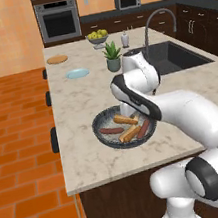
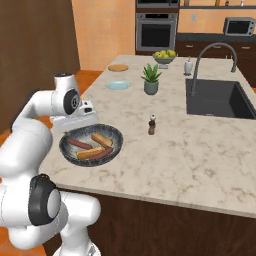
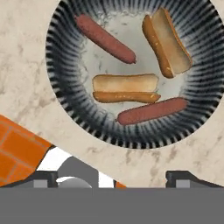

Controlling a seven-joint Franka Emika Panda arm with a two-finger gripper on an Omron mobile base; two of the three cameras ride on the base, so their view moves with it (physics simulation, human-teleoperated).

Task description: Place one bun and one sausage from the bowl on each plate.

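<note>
Tool (image 3: 109,177) above bowl (image 3: 65,109), pepper mill (image 2: 152,125) nearby

Dark bowl (image 3: 65,70) — pale radial streaks

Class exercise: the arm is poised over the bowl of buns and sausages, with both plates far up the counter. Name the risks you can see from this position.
1. In the bowl, the lower bun lies right beside a sausage; the gripper, fingers spread, might nudge or take both.
2. The wooden plate and blue plate sit far off, so a long carry could drop food.
3. The potted plant stands near the blue plate and could be bumped.
</note>
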